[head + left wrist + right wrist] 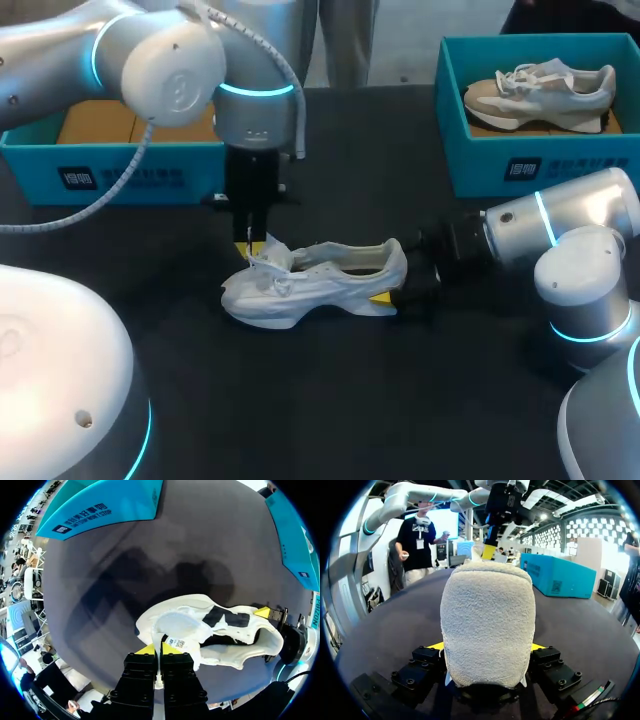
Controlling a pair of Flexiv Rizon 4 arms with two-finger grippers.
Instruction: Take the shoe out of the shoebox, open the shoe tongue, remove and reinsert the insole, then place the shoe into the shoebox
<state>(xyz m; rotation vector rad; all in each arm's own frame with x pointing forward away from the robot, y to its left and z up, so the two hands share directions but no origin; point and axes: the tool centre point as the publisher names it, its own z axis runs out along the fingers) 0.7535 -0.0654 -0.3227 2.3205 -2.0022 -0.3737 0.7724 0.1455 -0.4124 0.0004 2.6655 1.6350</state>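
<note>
white shoe (320,285), black tabletop (330,400), teal shoebox (470,160) with white print, beige and white shoe (540,88), yellow fingertips (382,297)

A black table (330,400) fills the scene, and at its far right stands a teal box (480,165) holding a beige sneaker (540,95) with white laces, toe pointing left.

A white shoe (320,285) stands upright on the dark surface (330,400), toe to the left and heel to the right, its tongue (270,253) lifted. A teal shoebox (130,170) stands behind it at left. A second shoebox (540,165) at right rear holds a beige sneaker (540,92).
</note>
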